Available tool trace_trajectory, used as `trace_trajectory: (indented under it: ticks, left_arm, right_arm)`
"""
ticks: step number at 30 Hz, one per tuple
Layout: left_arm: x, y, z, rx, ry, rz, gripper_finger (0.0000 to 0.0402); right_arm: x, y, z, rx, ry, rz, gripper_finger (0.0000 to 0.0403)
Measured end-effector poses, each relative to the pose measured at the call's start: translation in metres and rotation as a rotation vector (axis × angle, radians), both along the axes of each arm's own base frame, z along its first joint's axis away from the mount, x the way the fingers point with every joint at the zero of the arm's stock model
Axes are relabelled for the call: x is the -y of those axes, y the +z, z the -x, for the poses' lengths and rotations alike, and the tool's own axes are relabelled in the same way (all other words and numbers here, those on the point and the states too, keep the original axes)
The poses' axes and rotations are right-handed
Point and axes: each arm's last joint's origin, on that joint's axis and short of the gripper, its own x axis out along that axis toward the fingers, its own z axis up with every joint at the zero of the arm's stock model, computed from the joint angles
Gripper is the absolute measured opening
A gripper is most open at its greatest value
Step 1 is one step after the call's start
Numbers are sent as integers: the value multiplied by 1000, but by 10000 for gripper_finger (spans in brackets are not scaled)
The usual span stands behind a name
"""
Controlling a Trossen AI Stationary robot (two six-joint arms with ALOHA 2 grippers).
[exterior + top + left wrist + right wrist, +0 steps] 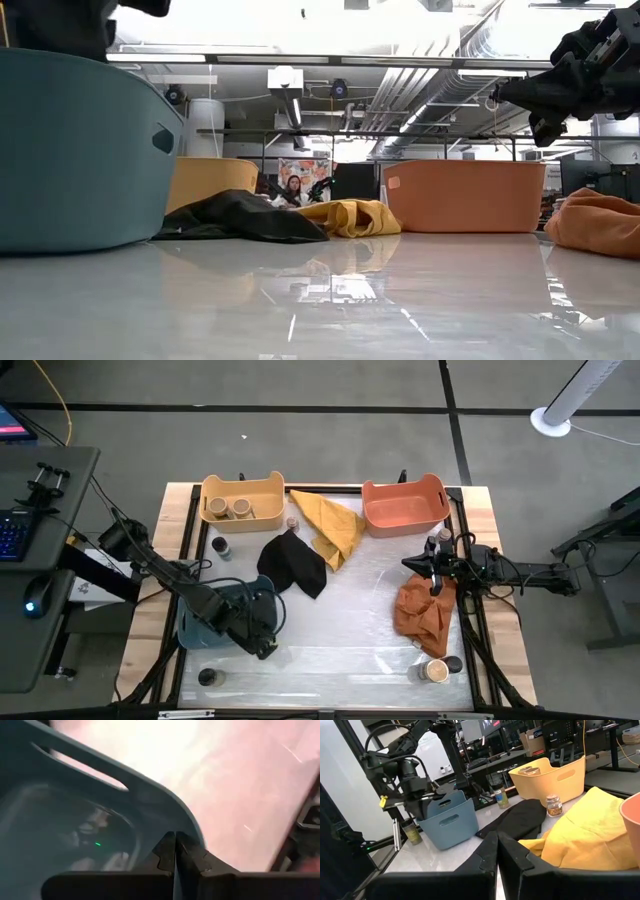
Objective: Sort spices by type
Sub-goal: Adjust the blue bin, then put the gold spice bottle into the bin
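Spice jars (231, 508) in yellow bin (242, 499), well apart from both jaws.

Overhead looks down; low level; both share blue bin (205, 622).

On your counter (340, 645) you have a yellow bin (242, 500) at the far left and an orange bin (405, 506) at the far right, with a yellow cloth (332, 525) lying between them and a black cloth (293, 563) just beside that cloth. A blue bin (215, 615) stands near the left edge, and an orange cloth (424, 613) is crumpled toward the right edge. Beyond the counter you can see a person (293, 190) seated in the room, and a white fan base (551, 422) on the floor.
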Motion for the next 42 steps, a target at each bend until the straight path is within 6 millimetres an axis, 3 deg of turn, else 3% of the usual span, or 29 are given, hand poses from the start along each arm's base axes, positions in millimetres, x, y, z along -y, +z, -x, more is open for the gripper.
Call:
trace_trajectory:
  ticks: [6,11,15,19,25,28,32,36,42]
  left_arm:
    - [12,1,3,-34,-76,122,0]
    - [13,2,9,-61,-85,127,0]
    - [-1,15,15,-21,-19,72,0]
    - [-24,41,24,117,26,-20,0]
    - [-66,84,38,402,107,-348,0]
    - [-85,97,36,463,149,-477,0]
    - [-103,103,17,509,74,-481,0]
    - [-109,99,-3,537,-54,-457,0]
    - [-106,99,-4,517,-176,-571,0]
  right_arm:
    - [0,0,0,0,0,0,3]
    - [0,0,0,-1,0,0,3]
    - [0,0,0,0,0,0,3]
    - [0,0,0,-1,0,0,3]
    - [0,0,0,0,0,0,3]
    - [0,0,0,-1,0,0,3]
    - [0,0,0,0,0,0,3]
    - [0,0,0,0,0,0,3]
    - [0,0,0,-1,0,0,3]
